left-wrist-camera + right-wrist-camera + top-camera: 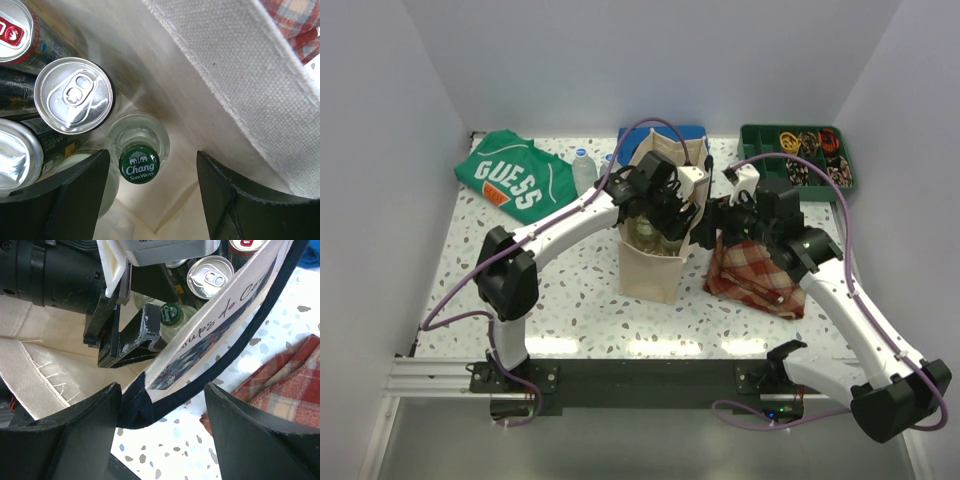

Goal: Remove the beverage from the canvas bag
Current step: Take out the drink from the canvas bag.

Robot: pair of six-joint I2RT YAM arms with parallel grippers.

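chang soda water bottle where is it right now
In the left wrist view, the Chang bottle stands inside the canvas bag, between the open fingers of the left gripper, beside a silver-topped can.

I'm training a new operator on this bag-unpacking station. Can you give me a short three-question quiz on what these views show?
1. Pick one: inside the canvas bag, what stands between the fingers of the left claw? A) a juice carton B) the green-capped glass bottle C) an apple
2. True or false: the left claw is shut tight on the bottle.
3. Fill in: the right claw straddles the bag's rim and its ____ handle.
Key: 1 B. 2 False: its jaws stand open, with a gap showing beside the bottle. 3 navy.
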